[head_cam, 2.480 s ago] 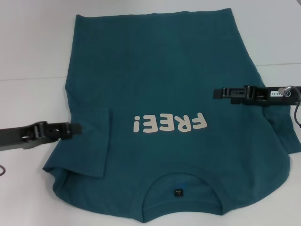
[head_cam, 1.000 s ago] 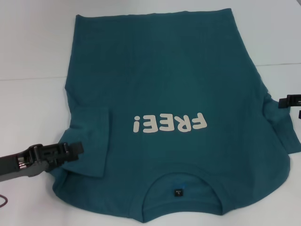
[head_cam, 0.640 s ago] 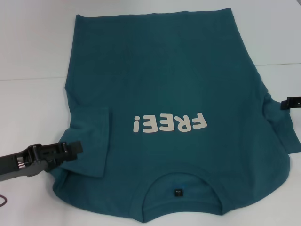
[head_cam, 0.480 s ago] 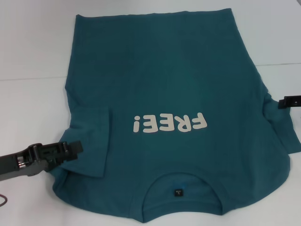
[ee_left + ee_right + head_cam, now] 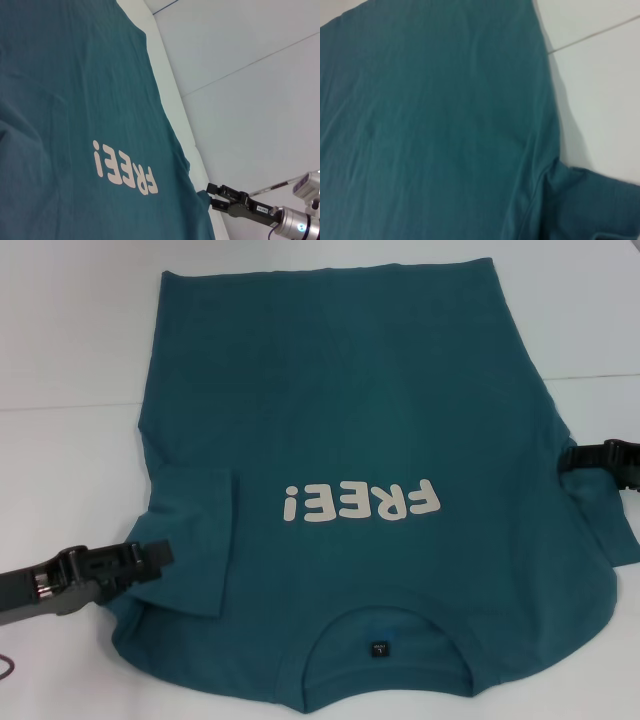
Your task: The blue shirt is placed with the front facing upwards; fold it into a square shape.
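right gripper moved inward, jaws apart | left gripper jaws unclear | blue shirt soft, flat

Shirt lies flat on table, collar nearest robot, hem farthest. Left sleeve folded onto the body. Left gripper at left sleeve edge; right gripper at right armpit.

Bright, even overhead light; soft shadows (right wrist view slightly blurred).
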Action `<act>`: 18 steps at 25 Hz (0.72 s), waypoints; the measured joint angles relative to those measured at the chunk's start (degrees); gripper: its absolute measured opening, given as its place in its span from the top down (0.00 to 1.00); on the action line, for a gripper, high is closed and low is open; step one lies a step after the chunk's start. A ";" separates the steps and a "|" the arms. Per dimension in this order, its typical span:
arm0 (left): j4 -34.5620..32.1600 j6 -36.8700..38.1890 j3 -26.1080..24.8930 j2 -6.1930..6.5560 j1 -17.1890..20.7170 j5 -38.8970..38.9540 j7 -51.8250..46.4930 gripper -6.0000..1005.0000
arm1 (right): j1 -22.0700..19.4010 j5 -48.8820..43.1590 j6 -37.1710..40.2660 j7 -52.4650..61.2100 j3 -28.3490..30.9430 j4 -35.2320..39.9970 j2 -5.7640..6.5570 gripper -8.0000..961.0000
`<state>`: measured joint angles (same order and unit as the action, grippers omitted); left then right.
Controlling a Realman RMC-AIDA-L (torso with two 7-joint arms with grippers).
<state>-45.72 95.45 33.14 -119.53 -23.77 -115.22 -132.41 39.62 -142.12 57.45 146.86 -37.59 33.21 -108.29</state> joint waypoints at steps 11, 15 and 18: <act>1.51 -0.98 0.00 0.27 -0.16 -0.03 0.35 0.54 | 1.27 1.60 -0.67 0.39 0.10 -1.58 0.03 0.05; 1.51 -1.01 0.00 0.27 -0.06 -0.07 0.35 0.54 | 0.95 2.48 -0.17 0.53 0.50 -1.23 0.31 0.11; 1.57 -1.09 0.00 0.22 0.00 -0.09 0.37 0.54 | 0.93 2.36 -0.44 0.77 0.44 -1.36 0.40 0.21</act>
<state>-44.15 94.36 33.14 -119.31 -23.77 -115.31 -132.04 40.55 -139.76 57.01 147.63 -37.15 31.85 -107.89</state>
